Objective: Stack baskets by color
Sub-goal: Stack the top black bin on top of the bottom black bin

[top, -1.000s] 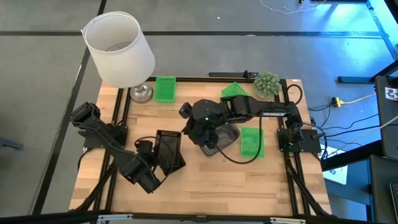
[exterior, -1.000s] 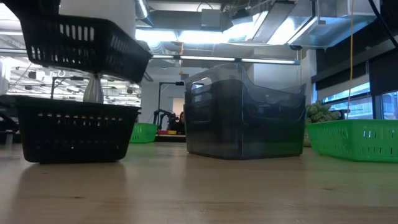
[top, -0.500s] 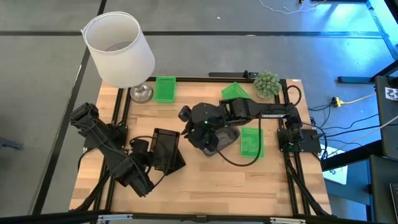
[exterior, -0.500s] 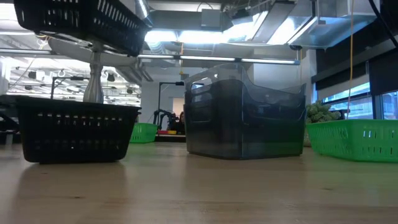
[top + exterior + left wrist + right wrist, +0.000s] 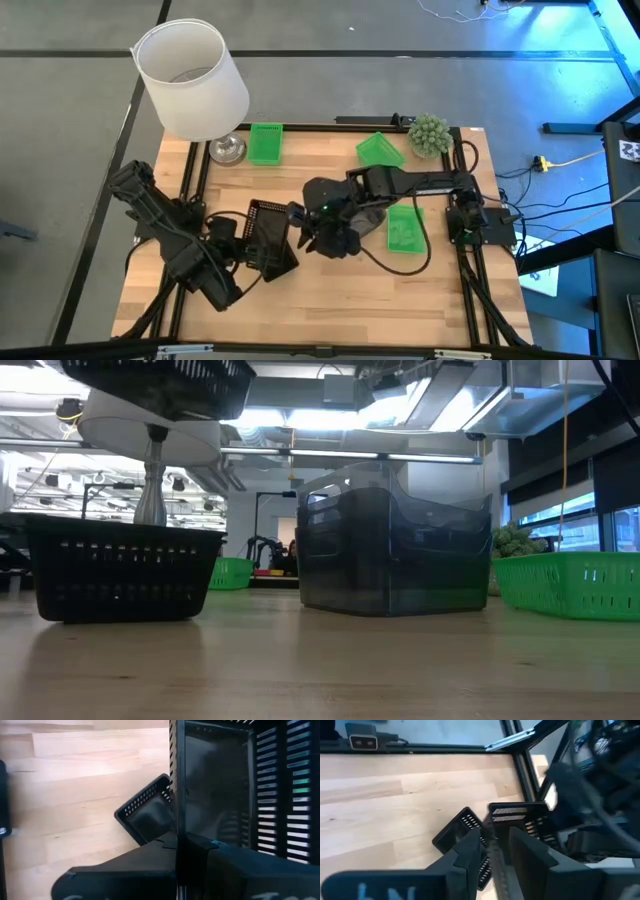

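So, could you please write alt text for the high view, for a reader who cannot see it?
Seen from above, the left claw holds a black basket over a second black basket on the wooden table, with the right claw close beside it. Three green baskets lie apart, near a white lamp.

Grey floor [image 5: 330, 90] surrounds the wooden table [image 5: 340, 290]. Cables [image 5: 570, 200] trail right of the table. Beyond it, a thin white cable lies on the floor.
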